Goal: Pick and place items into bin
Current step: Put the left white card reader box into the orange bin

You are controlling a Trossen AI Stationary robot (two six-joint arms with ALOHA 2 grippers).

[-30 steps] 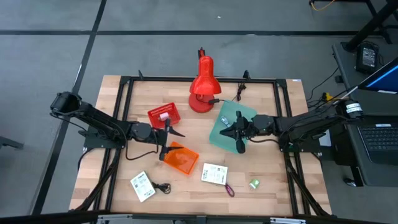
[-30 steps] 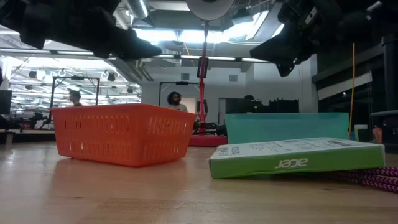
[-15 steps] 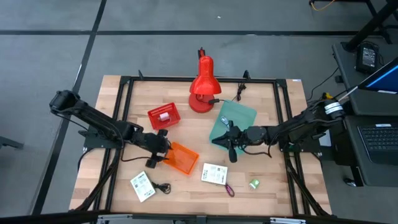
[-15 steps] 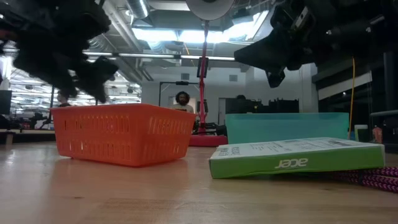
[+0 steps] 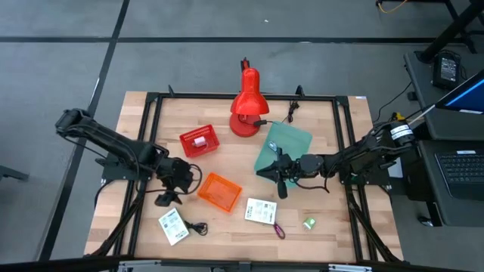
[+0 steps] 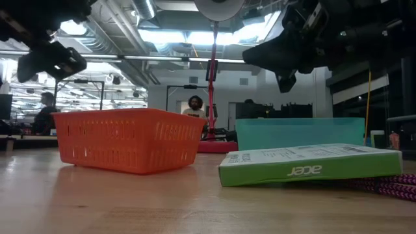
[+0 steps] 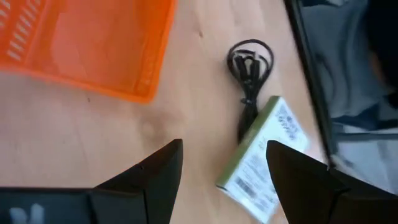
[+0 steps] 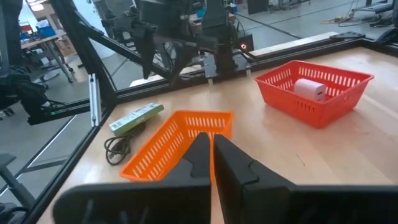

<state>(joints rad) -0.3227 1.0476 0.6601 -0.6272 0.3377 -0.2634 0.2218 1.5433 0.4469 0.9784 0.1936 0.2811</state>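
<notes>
Left gripper (image 5: pixel 164 198): fingers spread, empty, just left of the orange basket (image 5: pixel 220 191).
Right gripper (image 5: pixel 281 181): fingers pressed together, empty, beside the teal bin (image 5: pixel 284 149).
Card (image 7: pixel 261 159): near left, touching the black cable (image 7: pixel 249 62).
Pink cube (image 5: pixel 200 140): in the red basket (image 5: pixel 198 141).

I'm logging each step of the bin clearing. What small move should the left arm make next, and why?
Probably lower the left gripper onto the white card. Its fingers are open and empty above the bare wood, with the card and the black coiled cable just ahead, both outside the orange bin. The right gripper waits shut over the teal tray.
</notes>
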